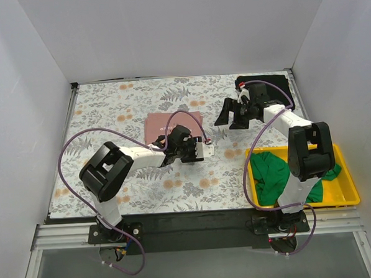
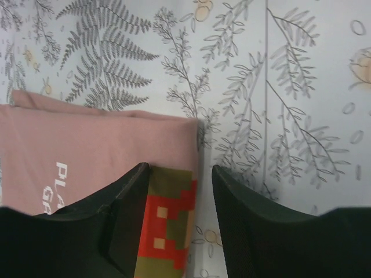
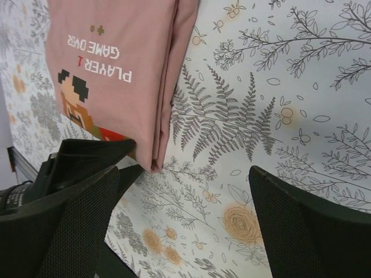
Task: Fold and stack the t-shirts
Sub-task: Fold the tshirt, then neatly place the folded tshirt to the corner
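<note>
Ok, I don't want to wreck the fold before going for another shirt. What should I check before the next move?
1. Pink t-shirt folded flat on the table: ok.
2. Left gripper clear of it: not ok, the jaws stand apart astride one corner.
3. Right gripper open and empty: ok.
4. Black t-shirt at the far right corner folded: cannot tell, the right arm partly hides it.
5. Green t-shirt folded: not ok, it is crumpled in the yellow bin.

Top external: high at near edge, looks down over whole table [image 1: 109,105]. Wrist cams: close, angled down. All three share the folded pink t-shirt [image 3: 110,69].
</note>
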Robot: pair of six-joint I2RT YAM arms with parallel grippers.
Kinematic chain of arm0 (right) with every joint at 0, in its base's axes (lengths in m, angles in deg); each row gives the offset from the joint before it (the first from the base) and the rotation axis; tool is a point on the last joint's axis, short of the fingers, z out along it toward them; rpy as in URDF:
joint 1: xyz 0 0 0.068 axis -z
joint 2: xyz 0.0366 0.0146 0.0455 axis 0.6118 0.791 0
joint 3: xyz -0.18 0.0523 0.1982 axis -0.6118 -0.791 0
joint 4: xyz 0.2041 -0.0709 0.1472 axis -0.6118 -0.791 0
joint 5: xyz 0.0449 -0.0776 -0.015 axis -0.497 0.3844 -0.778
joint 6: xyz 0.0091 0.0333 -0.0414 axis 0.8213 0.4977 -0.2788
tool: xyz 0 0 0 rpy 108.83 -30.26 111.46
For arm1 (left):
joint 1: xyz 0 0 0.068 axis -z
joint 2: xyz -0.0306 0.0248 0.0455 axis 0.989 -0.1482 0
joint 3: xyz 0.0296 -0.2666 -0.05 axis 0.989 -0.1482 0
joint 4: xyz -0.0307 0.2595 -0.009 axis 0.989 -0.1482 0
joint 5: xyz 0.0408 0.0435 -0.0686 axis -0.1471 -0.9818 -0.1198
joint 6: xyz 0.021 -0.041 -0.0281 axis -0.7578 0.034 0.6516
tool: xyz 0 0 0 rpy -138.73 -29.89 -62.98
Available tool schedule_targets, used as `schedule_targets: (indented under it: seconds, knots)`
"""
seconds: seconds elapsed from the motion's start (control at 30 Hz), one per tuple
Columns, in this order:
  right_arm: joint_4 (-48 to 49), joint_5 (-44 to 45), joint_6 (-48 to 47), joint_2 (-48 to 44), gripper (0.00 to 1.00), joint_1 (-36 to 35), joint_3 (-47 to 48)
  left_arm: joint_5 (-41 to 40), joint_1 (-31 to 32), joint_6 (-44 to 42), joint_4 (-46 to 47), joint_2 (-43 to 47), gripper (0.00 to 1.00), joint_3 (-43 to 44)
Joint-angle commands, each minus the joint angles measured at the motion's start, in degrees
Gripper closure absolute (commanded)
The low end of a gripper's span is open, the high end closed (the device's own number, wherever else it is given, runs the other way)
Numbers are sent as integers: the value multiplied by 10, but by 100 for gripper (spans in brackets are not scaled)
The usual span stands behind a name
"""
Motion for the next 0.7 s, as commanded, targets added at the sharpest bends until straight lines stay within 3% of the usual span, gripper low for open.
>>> schedule_targets:
  seconds: [0.0, 0.13, 0.27, 0.3, 0.37, 0.67]
  knots:
    - [41, -49, 57, -17, 2, 12, -14, -24, 4, -34, 45, -19, 55, 31]
    - [59, -62, 101, -13, 2, 20, -38, 1, 3, -39, 50, -42, 64, 32]
    - [106, -81, 162, 1, 2, 20, -72, 28, 2, -27, 50, -38, 92, 31]
    - [117, -95, 175, 4, 2, 19, -79, 29, 3, -21, 50, -36, 96, 31]
    - [155, -109, 212, 20, 2, 15, -96, 40, -3, -10, 44, -23, 100, 35]
    - [294, -108, 307, 87, 5, -40, -101, 93, -32, 50, -6, 10, 100, 81]
